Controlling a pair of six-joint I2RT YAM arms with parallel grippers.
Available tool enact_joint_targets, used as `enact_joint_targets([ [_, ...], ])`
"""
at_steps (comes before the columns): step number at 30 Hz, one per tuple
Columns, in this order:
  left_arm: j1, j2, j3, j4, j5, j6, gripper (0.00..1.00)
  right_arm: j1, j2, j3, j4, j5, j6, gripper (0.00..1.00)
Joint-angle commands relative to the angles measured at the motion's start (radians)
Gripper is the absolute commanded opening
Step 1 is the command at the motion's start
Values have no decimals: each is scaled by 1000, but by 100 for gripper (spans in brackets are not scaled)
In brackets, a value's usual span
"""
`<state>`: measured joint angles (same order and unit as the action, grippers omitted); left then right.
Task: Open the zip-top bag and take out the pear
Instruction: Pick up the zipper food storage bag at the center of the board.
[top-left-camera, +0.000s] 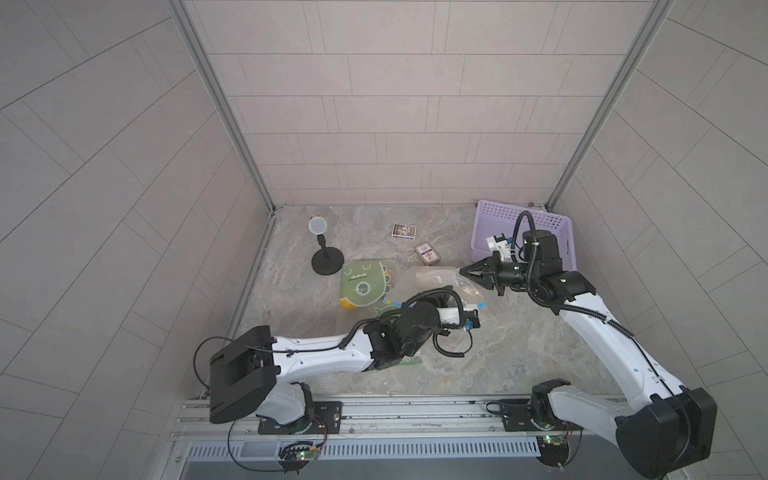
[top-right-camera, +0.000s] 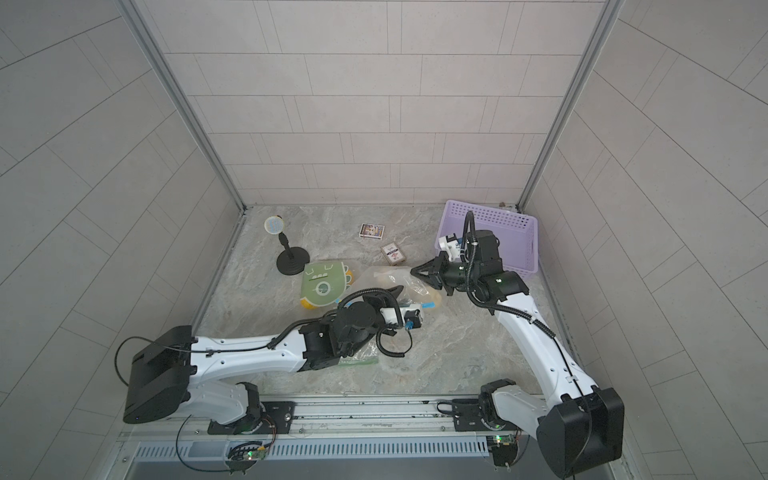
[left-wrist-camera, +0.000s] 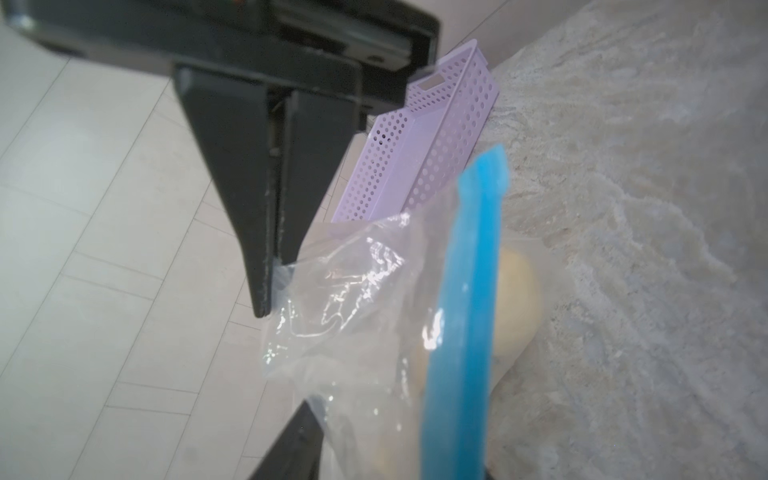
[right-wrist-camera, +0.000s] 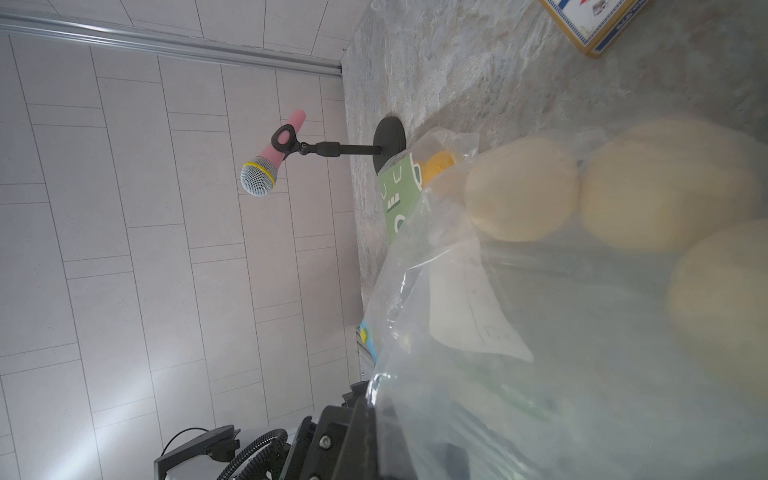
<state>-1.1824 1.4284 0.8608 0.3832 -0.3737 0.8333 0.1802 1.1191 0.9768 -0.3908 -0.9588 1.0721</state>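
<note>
Left arm (top-left-camera: 316, 353): stretched low over bench (top-left-camera: 519, 353); left gripper (top-left-camera: 455, 301) at blue zip strip (left-wrist-camera: 469, 291), grip state not discernible.
Right arm (top-left-camera: 602, 328): reaching inward; right gripper (top-left-camera: 463, 271) clenched on zip-top bag (top-left-camera: 424, 276) film.

The bag (top-left-camera: 432, 279) is clear, crumpled plastic with a blue zip strip (left-wrist-camera: 469, 291) along its mouth. It lies about mid-tabletop, with the strip on the side toward the front edge. Whether the zip is open cannot be told. A fold of film on its far-right side is pinched in the right gripper (top-left-camera: 461, 271). The pear (right-wrist-camera: 519, 189) is pale yellow and rounded, still inside the bag. It shows blurred through the plastic, beside other pale lumps.
</note>
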Motion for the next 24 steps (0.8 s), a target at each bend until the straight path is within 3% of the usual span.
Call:
enact_joint_targets([
  [1, 14, -46, 106, -144, 69, -24, 19, -30, -33, 2, 43, -38, 18, 0],
  [4, 46, -76, 203, -372, 153, -92, 7, -77, -32, 10, 43, -68, 12, 0],
  [7, 106, -83, 301, -561, 273, -158, 3, -101, -28, 28, 45, -78, -5, 3],
  [8, 121, -76, 331, -613, 309, -169, 3, -106, -23, 41, 44, -88, -18, 12],
  [9, 142, -67, 370, -671, 348, -185, 2, -117, -16, 65, 30, -101, -57, 27],
  [12, 231, -25, 501, -837, 528, -252, 2, -174, -19, 207, -213, -59, -355, 50],
  [14, 285, 12, 590, -940, 633, -282, 1, -193, -48, 269, -335, -10, -517, 60],
  [16, 328, 70, 705, -1076, 734, -295, 2, -185, -95, 303, -399, 26, -637, 64],
  [19, 343, 156, 834, -1224, 806, -284, 2, -85, -182, 304, -380, 77, -741, 69],
  [24, 358, 217, 906, -1296, 874, -290, 2, 142, -238, 328, -396, 268, -900, 72],
])
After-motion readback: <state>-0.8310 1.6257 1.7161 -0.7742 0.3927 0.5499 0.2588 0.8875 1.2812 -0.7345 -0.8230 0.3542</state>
